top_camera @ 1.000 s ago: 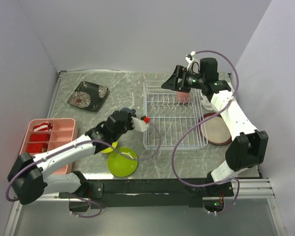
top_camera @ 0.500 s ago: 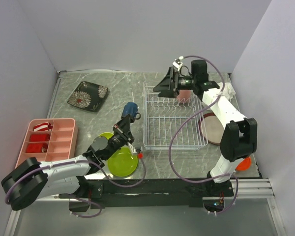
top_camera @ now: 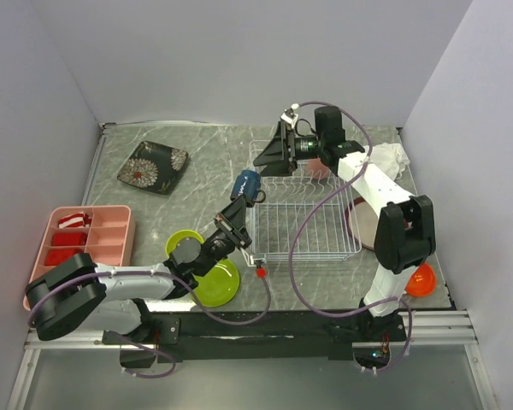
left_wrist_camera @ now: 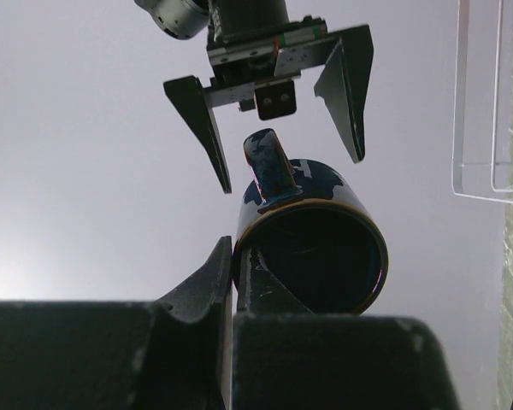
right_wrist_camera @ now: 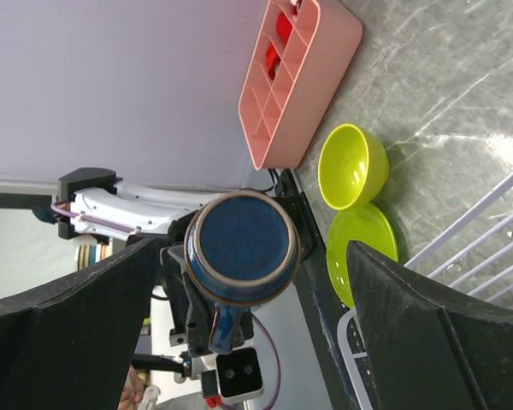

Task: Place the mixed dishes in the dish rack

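Left hand pinching rim of dark navy cup. Cup held off desk, on its side, handle toward right hand. Right hand spread wide, facing cup base, cup just ahead of its fingers; contact cannot tell. Dish rack under right hand, just right of left hand. Lime green bowl and lime green plate on desk behind left hand. Black floral square plate well left of both hands.
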{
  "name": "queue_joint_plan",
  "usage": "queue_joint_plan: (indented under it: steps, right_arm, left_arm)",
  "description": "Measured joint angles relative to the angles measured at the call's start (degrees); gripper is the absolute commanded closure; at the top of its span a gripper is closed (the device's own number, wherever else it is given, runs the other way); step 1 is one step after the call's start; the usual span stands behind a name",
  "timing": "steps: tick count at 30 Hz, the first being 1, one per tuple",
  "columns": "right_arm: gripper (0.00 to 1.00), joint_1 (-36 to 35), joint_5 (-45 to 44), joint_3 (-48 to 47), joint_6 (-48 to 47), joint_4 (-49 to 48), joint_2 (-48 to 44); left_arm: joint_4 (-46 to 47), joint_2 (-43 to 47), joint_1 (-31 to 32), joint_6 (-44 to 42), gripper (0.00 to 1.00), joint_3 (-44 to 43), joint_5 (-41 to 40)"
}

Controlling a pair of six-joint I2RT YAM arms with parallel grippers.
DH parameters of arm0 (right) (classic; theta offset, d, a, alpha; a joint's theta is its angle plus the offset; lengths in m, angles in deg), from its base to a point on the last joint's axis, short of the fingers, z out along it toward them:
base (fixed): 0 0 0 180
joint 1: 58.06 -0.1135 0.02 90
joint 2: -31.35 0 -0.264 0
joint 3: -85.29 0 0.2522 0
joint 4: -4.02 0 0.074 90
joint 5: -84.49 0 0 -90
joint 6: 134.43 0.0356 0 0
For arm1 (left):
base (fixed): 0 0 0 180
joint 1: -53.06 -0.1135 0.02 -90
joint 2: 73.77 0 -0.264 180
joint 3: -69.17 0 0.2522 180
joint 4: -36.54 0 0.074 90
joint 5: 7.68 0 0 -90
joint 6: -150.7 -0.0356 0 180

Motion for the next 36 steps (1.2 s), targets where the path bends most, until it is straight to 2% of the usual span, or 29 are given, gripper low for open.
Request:
queue_joint_plan:
  steps: [7,19,30,36]
  right_arm:
    - [0.02,-1.1,1.4,-1.1,0.2,-0.7,1.1]
    - [0.11,-2.3,2.5,-1.7,0.0,-0.5,2.1]
    - [0.13,-3.0,2.6,-1.7,-0.7,-0.2,2.3]
    - [0.2,-3.1,2.4,-1.9,-1.5,-0.2,2.3]
  left_arm:
    - [0.2,-0.1,1.7,0.2,0.99,-0.1,-2.1]
    - [0.4,-1.4,1.8,1.0,0.99,-1.2,-4.1]
    - [3.5,-6.8,1.9,1.7,0.99,-4.0,-5.7]
    - [4.3,-7.6,1.9,1.8,0.99,-4.7,-6.0]
